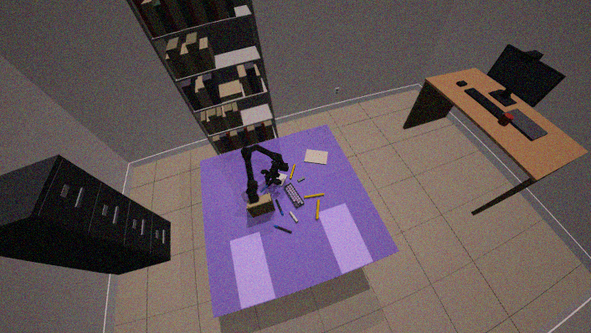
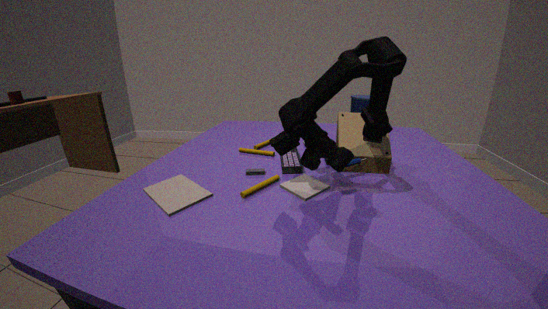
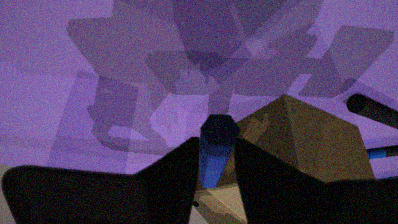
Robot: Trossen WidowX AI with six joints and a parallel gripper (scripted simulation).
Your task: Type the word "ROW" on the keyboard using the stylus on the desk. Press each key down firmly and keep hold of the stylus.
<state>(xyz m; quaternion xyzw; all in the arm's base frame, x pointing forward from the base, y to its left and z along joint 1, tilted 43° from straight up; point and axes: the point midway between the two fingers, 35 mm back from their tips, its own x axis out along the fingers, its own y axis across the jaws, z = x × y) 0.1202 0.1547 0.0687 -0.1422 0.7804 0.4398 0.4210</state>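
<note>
Fingers of the gripper (image 2: pixel 341 161) (image 3: pixel 217 157) stand slightly apart, clamped on the blue stylus (image 2: pixel 354 161) (image 3: pixel 214 155), apparently above the purple desk (image 1: pixel 293 255) (image 2: pixel 217 248) (image 3: pixel 30 110). The keyboard (image 1: pixel 294 195) (image 2: pixel 291 161) lies nearby, between the wooden block (image 1: pixel 260 206) (image 2: pixel 369 164) (image 3: pixel 320 140) and yellow sticks (image 1: pixel 314 196) (image 2: pixel 256 151).

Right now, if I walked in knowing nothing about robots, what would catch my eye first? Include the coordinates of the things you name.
Probably the black arm (image 1: pixel 248 167) (image 2: pixel 330 83), bent over the bright purple table (image 1: pixel 293 268) (image 2: pixel 217 264). Its gripper (image 3: pixel 217 146) pinches a blue stylus (image 1: pixel 264 188) (image 2: pixel 354 161) (image 3: pixel 216 160). Next, perhaps, the yellow sticks (image 1: pixel 314 196) (image 2: pixel 260 186) lying around the small keyboard (image 1: pixel 294 195) (image 2: pixel 291 161).
</note>
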